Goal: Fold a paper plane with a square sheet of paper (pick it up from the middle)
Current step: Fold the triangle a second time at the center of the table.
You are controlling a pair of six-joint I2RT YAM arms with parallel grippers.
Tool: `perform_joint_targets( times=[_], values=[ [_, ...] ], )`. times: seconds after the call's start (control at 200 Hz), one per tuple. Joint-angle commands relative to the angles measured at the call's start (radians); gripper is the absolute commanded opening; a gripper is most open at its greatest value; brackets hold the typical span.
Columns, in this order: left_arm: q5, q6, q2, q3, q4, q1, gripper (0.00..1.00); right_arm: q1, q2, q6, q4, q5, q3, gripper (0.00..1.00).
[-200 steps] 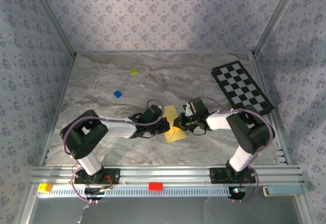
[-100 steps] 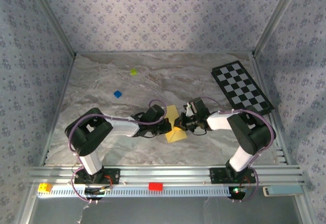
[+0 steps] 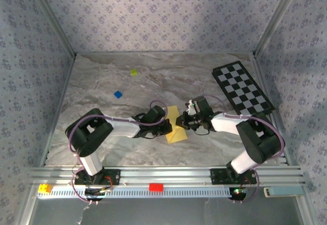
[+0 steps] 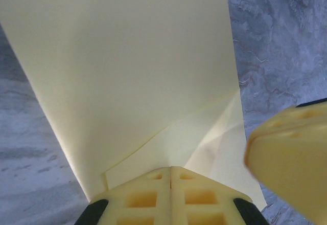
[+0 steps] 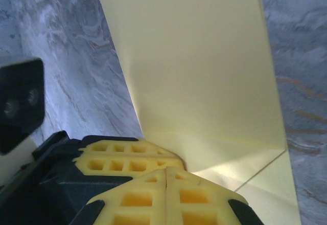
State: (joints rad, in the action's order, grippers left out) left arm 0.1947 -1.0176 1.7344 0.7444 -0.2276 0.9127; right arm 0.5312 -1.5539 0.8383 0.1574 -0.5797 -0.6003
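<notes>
The square sheet of paper is yellow, partly folded, and lies on the marble table between my two grippers. A flap of it stands up. My left gripper is shut, with its tips against the paper's left edge. In the left wrist view the shut tips touch a creased corner of the paper, and a right finger shows beside them. My right gripper is shut at the paper's right side. Its tips hover above the paper next to the left fingers. I see no paper between either pair of jaws.
A black-and-white checkered board lies at the back right. A small yellow-green block and a blue block sit at the back left. A red block and a yellow block rest on the front rail. Patterned walls enclose the table.
Both arms' elbows have shifted a little to the right. The two gripper tips have stayed close to the paper, and the paper has barely moved.
</notes>
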Motion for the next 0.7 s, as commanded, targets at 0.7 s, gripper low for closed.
perform_joint_targets(
  times=[0.7],
  values=[
    [-0.045, 0.103, 0.019, 0.026, 0.193, 0.015, 0.0, -0.127, -0.004, -0.047, -0.077, -0.007, -0.032, 0.04]
  ],
)
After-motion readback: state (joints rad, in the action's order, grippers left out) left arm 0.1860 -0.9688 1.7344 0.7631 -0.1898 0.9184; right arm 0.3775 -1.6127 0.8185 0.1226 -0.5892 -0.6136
